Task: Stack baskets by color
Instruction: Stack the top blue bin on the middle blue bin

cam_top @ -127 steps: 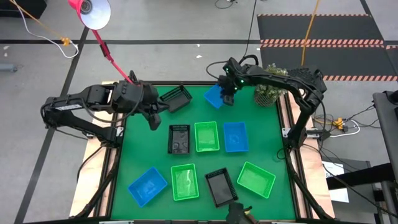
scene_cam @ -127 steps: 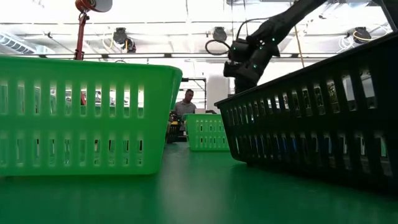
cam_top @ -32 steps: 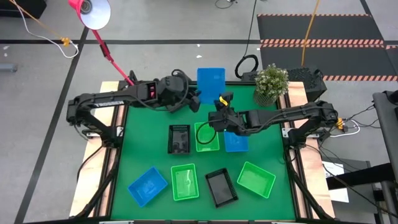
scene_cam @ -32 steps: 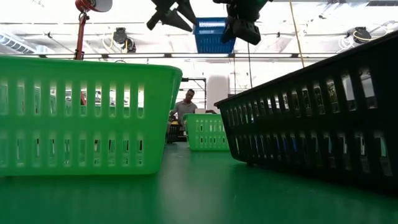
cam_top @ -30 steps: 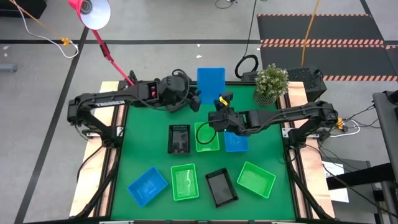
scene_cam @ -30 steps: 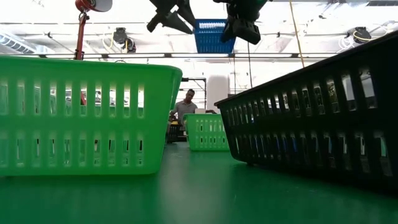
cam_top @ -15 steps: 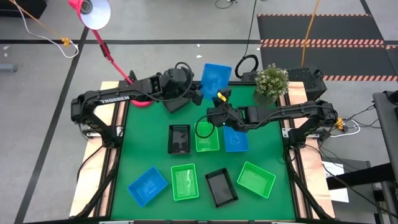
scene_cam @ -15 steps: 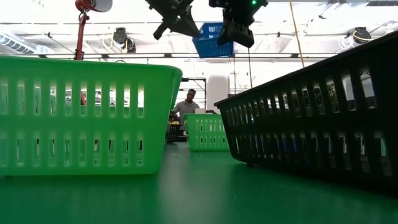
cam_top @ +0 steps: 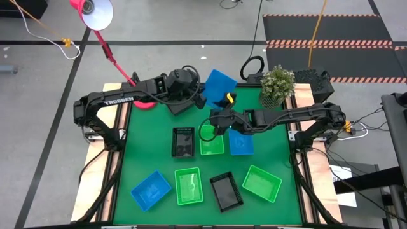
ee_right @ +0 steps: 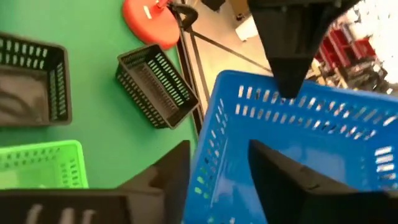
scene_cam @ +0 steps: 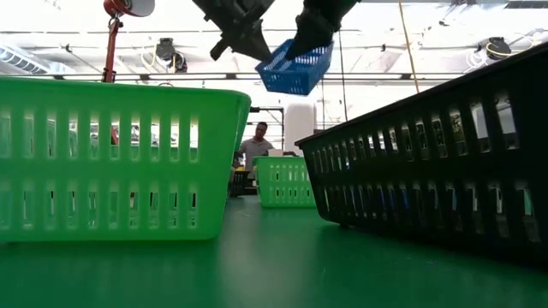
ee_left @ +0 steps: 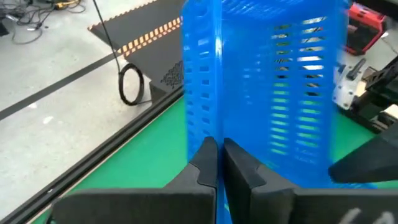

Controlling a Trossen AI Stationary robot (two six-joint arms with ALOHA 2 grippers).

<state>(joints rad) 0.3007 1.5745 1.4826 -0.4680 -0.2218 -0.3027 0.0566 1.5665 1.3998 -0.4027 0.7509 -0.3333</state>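
A blue basket (cam_top: 220,81) hangs tilted in the air over the table's far edge, between both arms. My left gripper (cam_top: 202,97) comes at it from the left and is shut on one wall (ee_left: 214,146). My right gripper (cam_top: 222,105) reaches in from the right and is open. Its fingers stand on either side of another wall of the blue basket (ee_right: 214,149). The low view shows this basket (scene_cam: 295,67) slanting below both grippers. The other baskets rest on their bottoms on the green table. My left gripper pinches one wall of the blue basket at its rim (ee_left: 211,127), one finger inside the basket and one outside. The fingers come slanting down from the table's left. The basket hangs lifted clear and tilted. My right gripper's open fingers straddle a wall; whether they touch it, I cannot tell.
In the middle row stand a black basket (cam_top: 183,141), a green one (cam_top: 211,140) and a blue one (cam_top: 240,140). The near row has blue (cam_top: 151,189), green (cam_top: 188,186), black (cam_top: 226,191) and green (cam_top: 262,183) baskets. A black basket (ee_right: 155,93) lies by the red lamp base (ee_right: 152,22). A potted plant (cam_top: 277,86) stands far right.
My left gripper has gone a little toward the blue basket and shut on its wall. My right gripper has rolled and opened, letting go of the basket. The basket has turned about and tipped, now slanting lower in the low view.
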